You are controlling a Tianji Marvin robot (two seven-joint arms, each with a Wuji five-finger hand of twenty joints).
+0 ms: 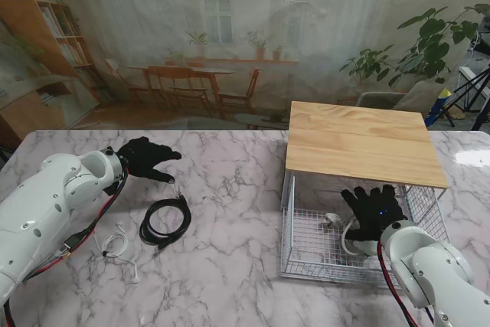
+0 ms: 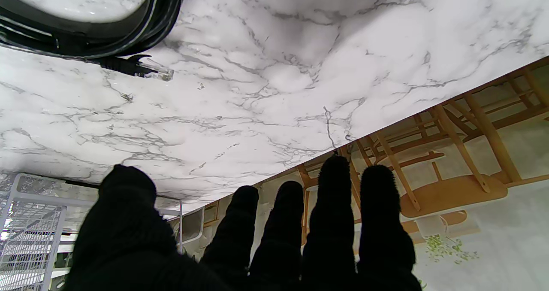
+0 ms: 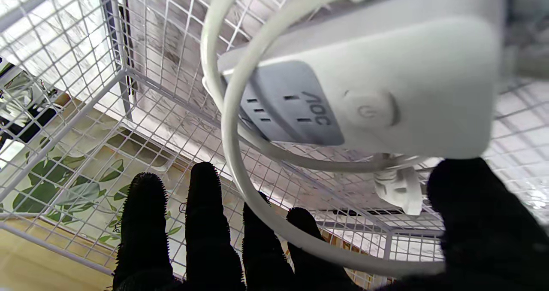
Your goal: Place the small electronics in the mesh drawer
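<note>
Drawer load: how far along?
Done: power strip with its white cord lies in the mesh drawer, right hand open over it. In hand: nothing; left hand is open, hovering near the black cable. Left: black cable and earphones, both on the table.

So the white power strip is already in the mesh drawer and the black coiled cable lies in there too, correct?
Not quite. The power strip is in the mesh drawer, but the black coiled cable still lies on the marble table, near the left hand, as the stand view shows.
</note>
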